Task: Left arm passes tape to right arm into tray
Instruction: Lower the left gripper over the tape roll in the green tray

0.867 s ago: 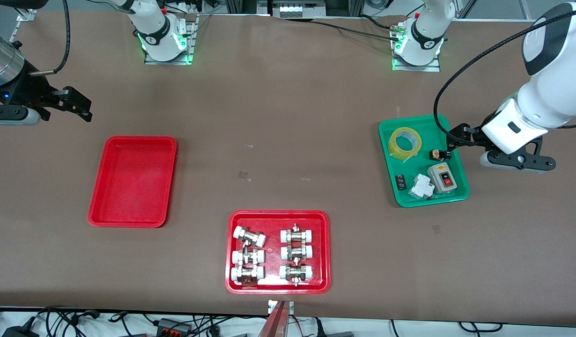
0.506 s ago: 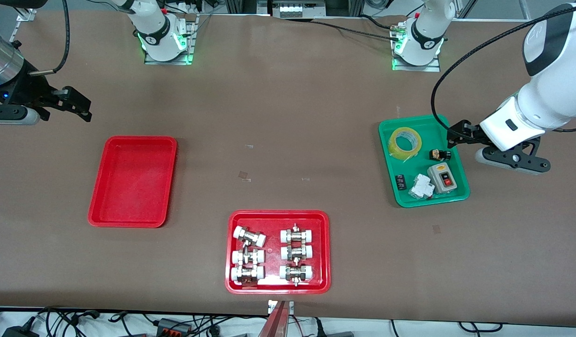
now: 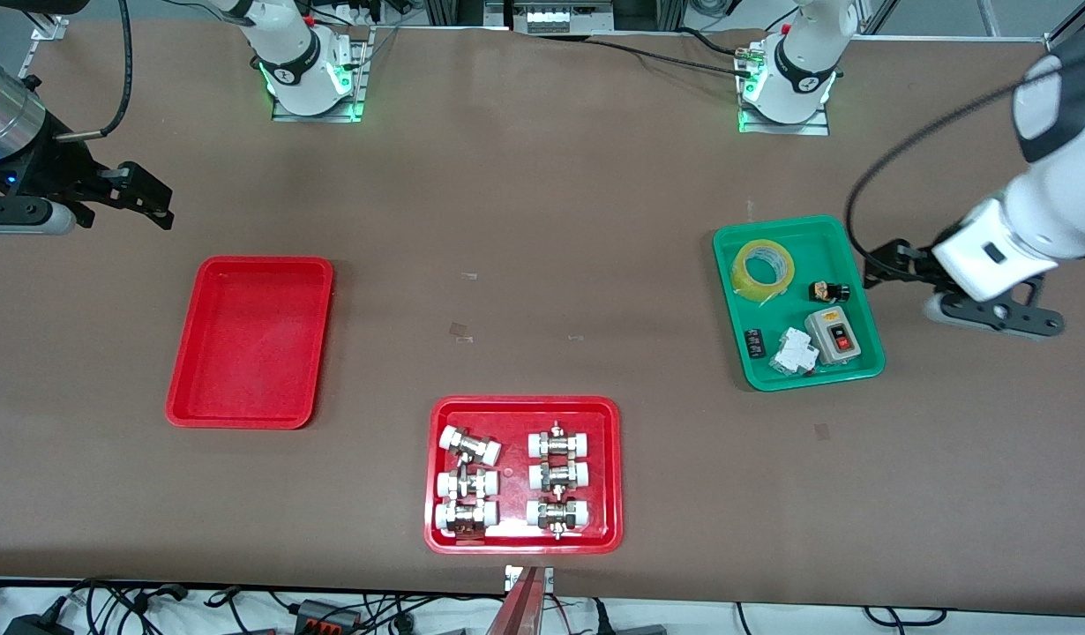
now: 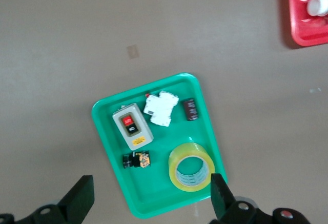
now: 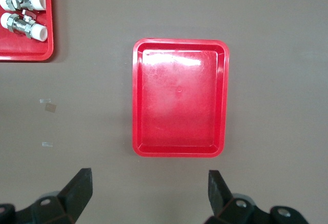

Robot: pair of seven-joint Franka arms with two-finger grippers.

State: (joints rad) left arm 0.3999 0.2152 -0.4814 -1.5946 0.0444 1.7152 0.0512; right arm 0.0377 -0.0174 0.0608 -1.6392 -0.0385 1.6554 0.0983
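The tape [image 3: 763,268] lies flat in the green tray [image 3: 816,245], in the corner nearest the robots' bases; it also shows in the left wrist view [image 4: 191,167]. My left gripper [image 3: 879,265] is open and empty, up over the table just outside the green tray's edge at the left arm's end; in its wrist view [image 4: 149,197] the jaws stand wide apart. The plain red tray [image 3: 251,339] lies empty toward the right arm's end and shows in the right wrist view [image 5: 179,103]. My right gripper [image 3: 150,201] waits open and empty above the table beside it [image 5: 148,190].
The green tray also holds a grey switch box [image 3: 833,335], a white breaker [image 3: 793,351] and two small black parts [image 3: 828,290]. A second red tray [image 3: 523,414] with several white-capped metal fittings lies near the front edge, mid-table.
The left arm has swung toward its own end of the table, so its gripper went from over the green tray's edge to just outside it. The right arm has not moved.
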